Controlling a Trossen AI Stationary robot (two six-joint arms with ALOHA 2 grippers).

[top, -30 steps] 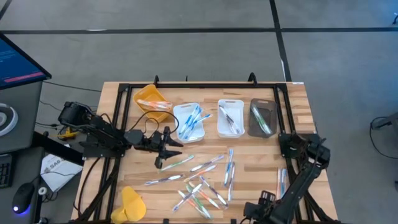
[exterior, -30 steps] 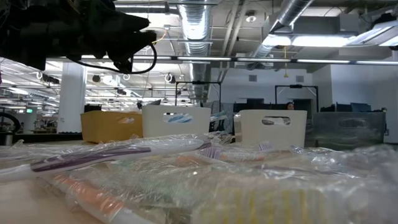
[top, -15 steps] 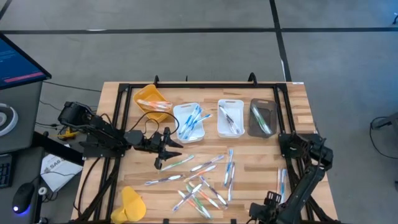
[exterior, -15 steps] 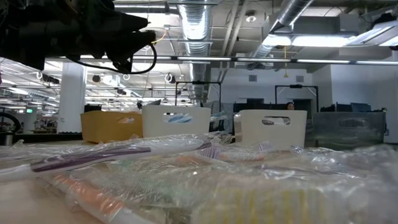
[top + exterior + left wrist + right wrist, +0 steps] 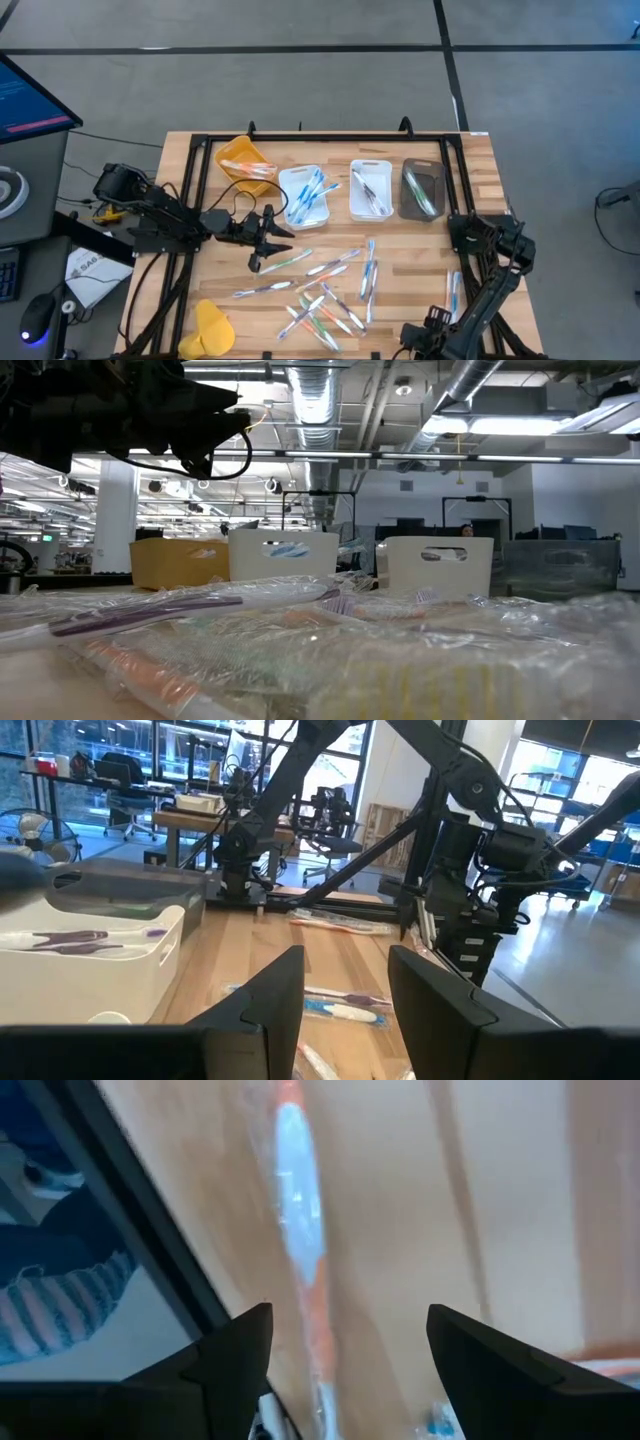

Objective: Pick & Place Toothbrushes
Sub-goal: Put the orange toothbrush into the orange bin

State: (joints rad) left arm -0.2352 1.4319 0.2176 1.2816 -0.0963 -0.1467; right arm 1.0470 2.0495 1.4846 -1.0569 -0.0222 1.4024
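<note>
high view shows the left gripper (image 5: 262,246) poised over the near-left part of the table (image 5: 480,160), just in front of the blue-brush tray (image 5: 303,197), its fingers part-way apart and holding nothing. the closest toothbrush (image 5: 287,261) lies just beyond its fingertips, toward the table's middle, long axis running mostly across the table and tilted slightly, so the jaws would have to straddle it crosswise. more loose toothbrushes (image 5: 330,300) lie scattered on the wood nearer the front edge.

over by the right rail, the right gripper (image 5: 345,1342) stands wide, pointing down with nothing between its fingers, at an orange toothbrush (image 5: 296,1200) whose long axis runs straight away between the fingers.

for the green-tipped brush the left arm looks clearly nearer; i'd guess a short drop forward is all it needs.
</note>
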